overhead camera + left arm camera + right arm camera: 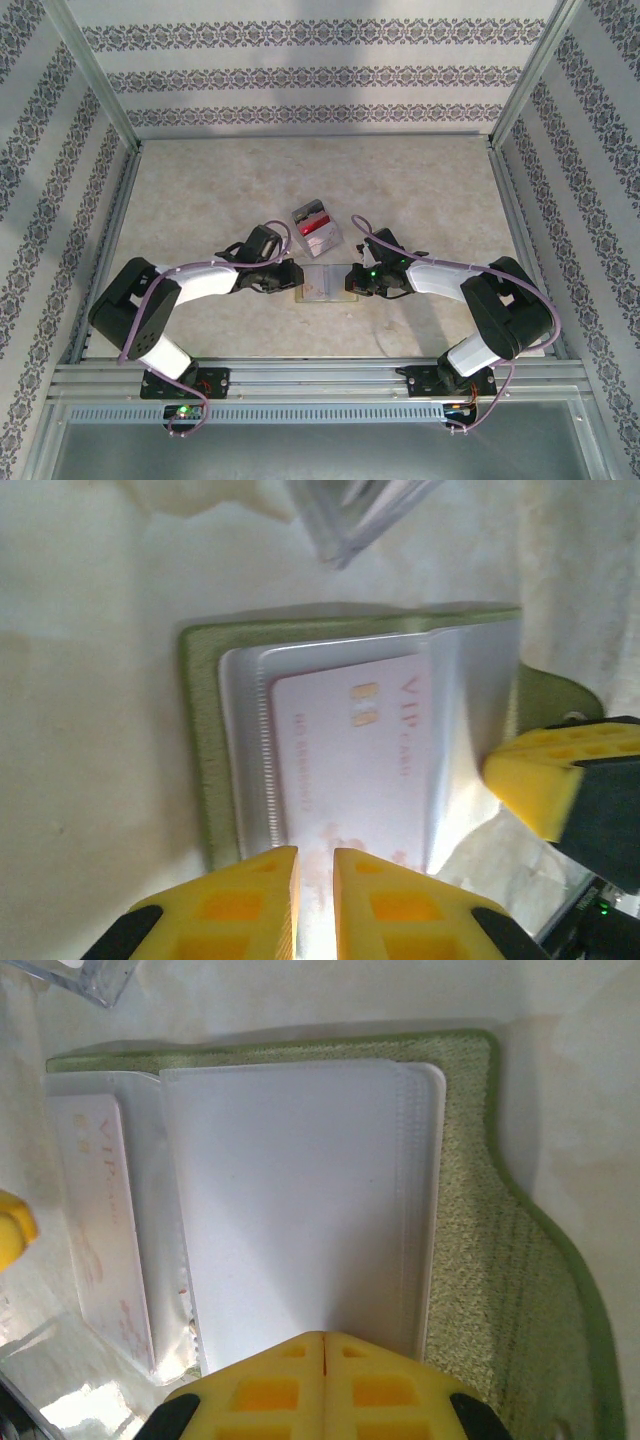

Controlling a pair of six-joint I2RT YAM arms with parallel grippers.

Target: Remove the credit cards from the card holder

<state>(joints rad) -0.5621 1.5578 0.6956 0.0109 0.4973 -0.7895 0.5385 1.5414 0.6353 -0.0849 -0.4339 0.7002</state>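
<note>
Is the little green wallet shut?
No, the card holder lies spread open, with its clear sleeves and a pink card showing.

The table (200, 200) is lit brightly from above — only soft shadows are seen under the arms (200, 282). In the left wrist view the card holder (196, 740) is clear, and white glare is thrown off its plastic sleeve (465, 705). In the right wrist view the yellow fingers (255, 1395) are in clear view.
</note>
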